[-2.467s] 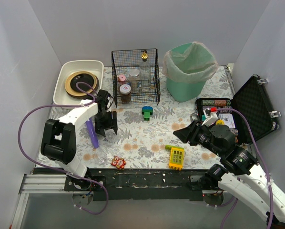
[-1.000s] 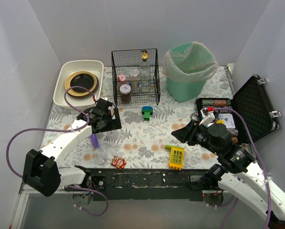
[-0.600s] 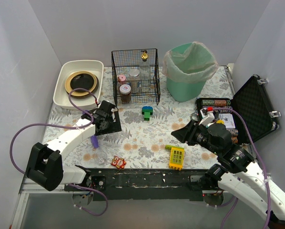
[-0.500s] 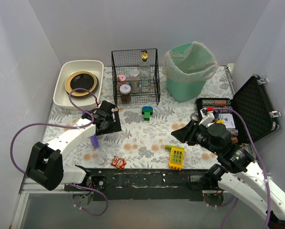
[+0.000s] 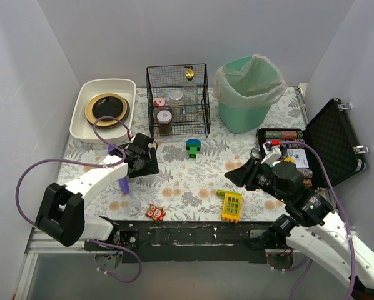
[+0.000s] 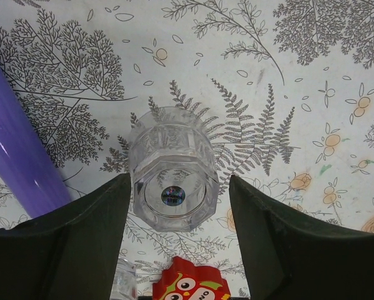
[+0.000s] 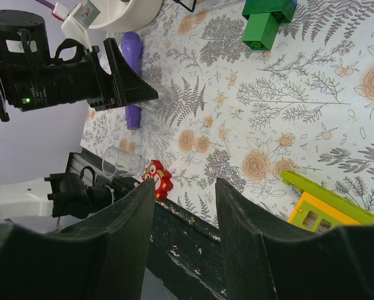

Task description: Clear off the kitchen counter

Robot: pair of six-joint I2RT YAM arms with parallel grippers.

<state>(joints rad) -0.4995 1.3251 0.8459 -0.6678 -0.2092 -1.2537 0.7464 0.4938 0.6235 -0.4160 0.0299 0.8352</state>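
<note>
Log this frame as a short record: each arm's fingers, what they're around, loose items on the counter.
left fingers: open, either side of clear glass, gap on one side
right fingers: open, empty, over kitchen counter
beside glass: purple tube, apart from it
other loose items: second glass, red owl toy, yellow toy, green block

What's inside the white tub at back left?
The white tub holds a round black plate on a larger gold one. The left arm's purple cable loops across the plates' near edge. The tub floor under the plates is covered, so anything beneath cannot be seen.
</note>
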